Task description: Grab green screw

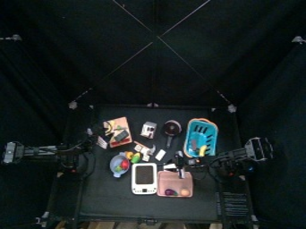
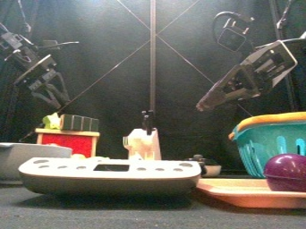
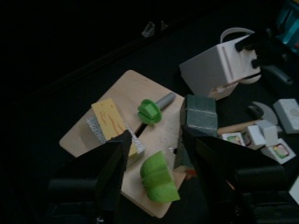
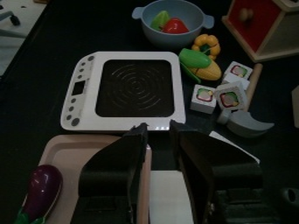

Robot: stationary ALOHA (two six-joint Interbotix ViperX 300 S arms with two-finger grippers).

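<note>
Green screw (image 3: 149,110) sat on a small wooden board (image 3: 117,105) right below the left pincer (image 3: 149,150), which was spread wide and hovering over it. Right pincer (image 4: 163,131) hung over the white cooktop (image 4: 126,86) and pink tray (image 4: 82,171), slightly spread, pinching nothing.

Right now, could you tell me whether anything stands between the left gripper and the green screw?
Partly. The green screw lies on the wooden board, just ahead of the open left gripper. A larger green piece lies on that board nearer the gripper, below its jaws; nothing else intervenes.
</note>
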